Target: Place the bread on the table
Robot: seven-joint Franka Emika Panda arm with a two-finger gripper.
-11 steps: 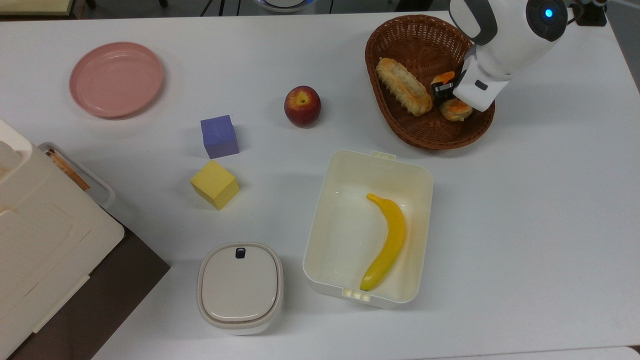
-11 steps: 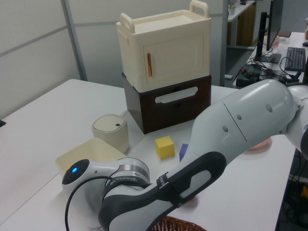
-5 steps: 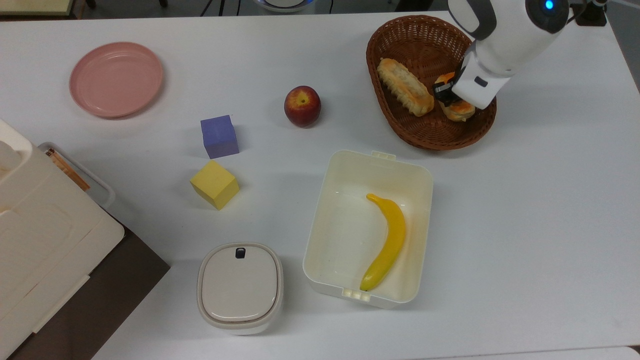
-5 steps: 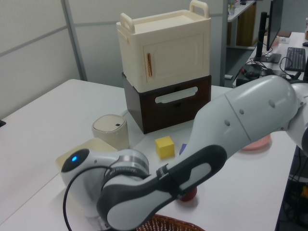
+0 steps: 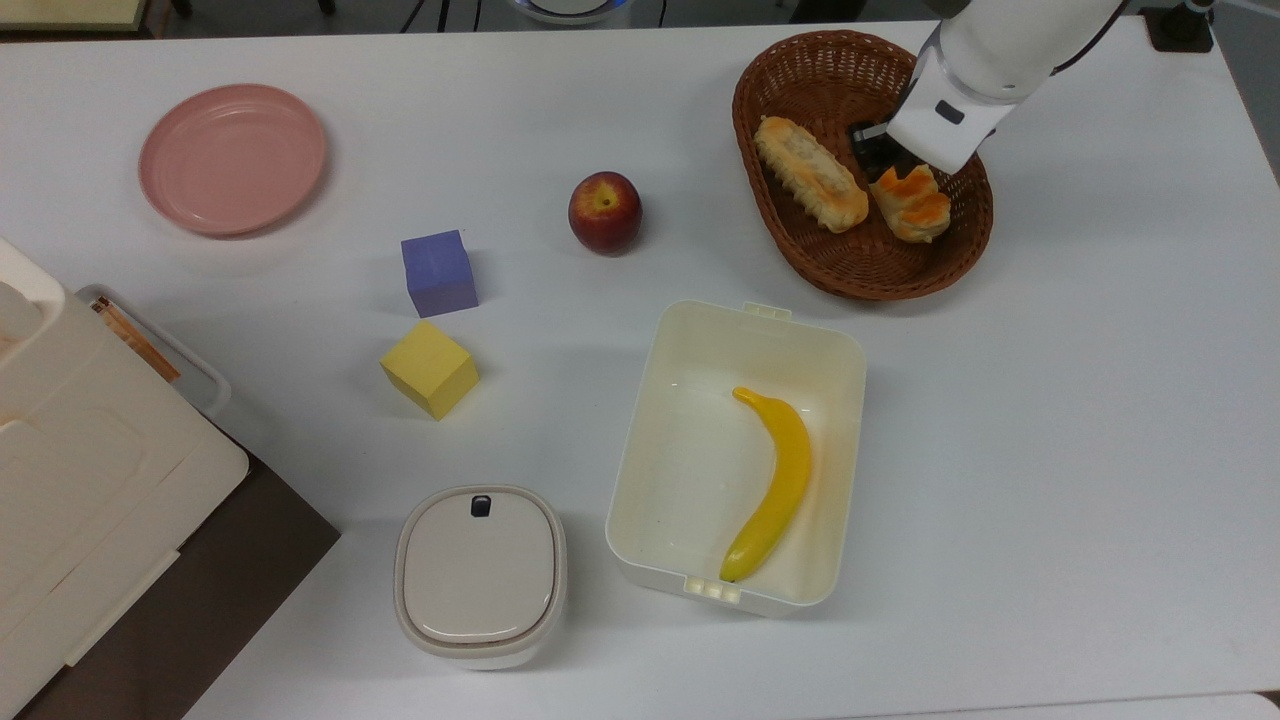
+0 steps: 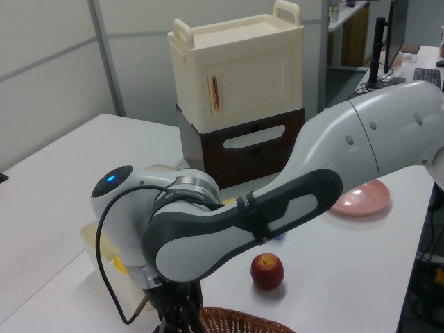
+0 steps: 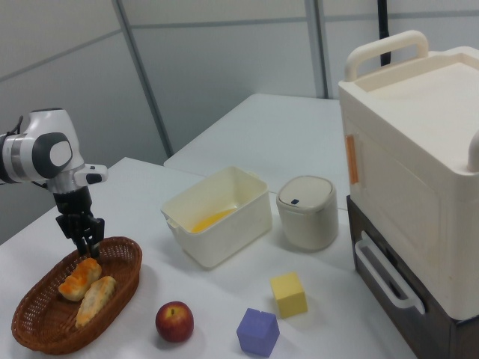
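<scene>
Hovering above the bread (image 5: pixel 911 203) in the basket (image 5: pixel 850 262), the gripper (image 7: pixel 86 243) (grasping nothing, spread unclear) risks nudging it aside.

A lab or office room is indicated: grey partition wall panels (image 7: pixel 224 67), a monitor (image 6: pixel 381 41) and keyboard (image 6: pixel 422 83) on what appears to be a side desk, a white table (image 5: pixel 1050 450).

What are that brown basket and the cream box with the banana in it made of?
The basket looks like woven wicker or rattan, matte brown: its wall shows a fine plaited weave. The cream box looks like moulded plastic, smooth with a slight sheen, with rounded corners and small moulded tabs on its rim. The banana inside is evenly glossy yellow, possibly plastic too.
</scene>
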